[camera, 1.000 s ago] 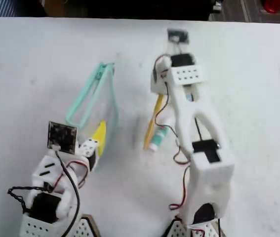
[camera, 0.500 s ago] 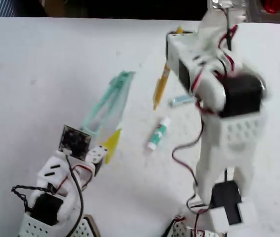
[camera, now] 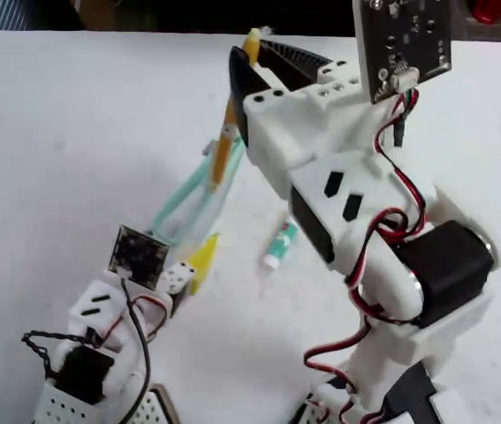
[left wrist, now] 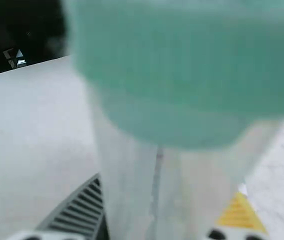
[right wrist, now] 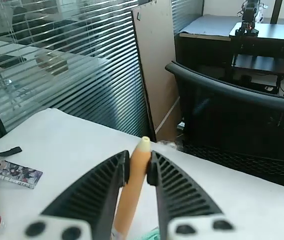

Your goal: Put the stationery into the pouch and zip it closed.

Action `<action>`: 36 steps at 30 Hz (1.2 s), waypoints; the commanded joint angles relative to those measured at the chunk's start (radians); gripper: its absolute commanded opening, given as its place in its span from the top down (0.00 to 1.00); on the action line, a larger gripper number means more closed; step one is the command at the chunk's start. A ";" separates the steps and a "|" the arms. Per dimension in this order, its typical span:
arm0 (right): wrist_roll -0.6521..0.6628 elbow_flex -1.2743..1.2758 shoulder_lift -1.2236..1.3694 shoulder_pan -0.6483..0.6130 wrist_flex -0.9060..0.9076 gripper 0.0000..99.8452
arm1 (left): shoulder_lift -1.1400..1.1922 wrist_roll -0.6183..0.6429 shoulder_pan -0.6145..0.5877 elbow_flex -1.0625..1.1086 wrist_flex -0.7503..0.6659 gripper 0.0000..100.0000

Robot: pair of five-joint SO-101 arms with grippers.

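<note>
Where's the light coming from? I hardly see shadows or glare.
High view: the white table is evenly lit, with faint shadow by the small tube; the room behind is dark. Right wrist view: reflections show on the window with blinds, and the pen in the right gripper is softly lit. Left wrist view: light passes through the clear pouch.

No lettering is legible; the print on the small tube cannot be made out.

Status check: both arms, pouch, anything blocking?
Right gripper shut on pen, tip at pouch far end. Left gripper holds pouch. Tube on table, not blocking.
</note>
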 commanded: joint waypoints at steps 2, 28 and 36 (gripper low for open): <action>0.008 -0.025 0.018 -0.016 -0.042 0.98 | -0.001 -0.008 0.021 -0.017 0.002 0.77; 0.015 -0.018 0.101 -0.122 0.216 0.98 | -0.001 -0.003 0.013 -0.017 0.003 0.77; 0.106 0.178 0.097 -0.107 0.226 0.98 | -0.001 -0.002 -0.008 -0.017 0.002 0.77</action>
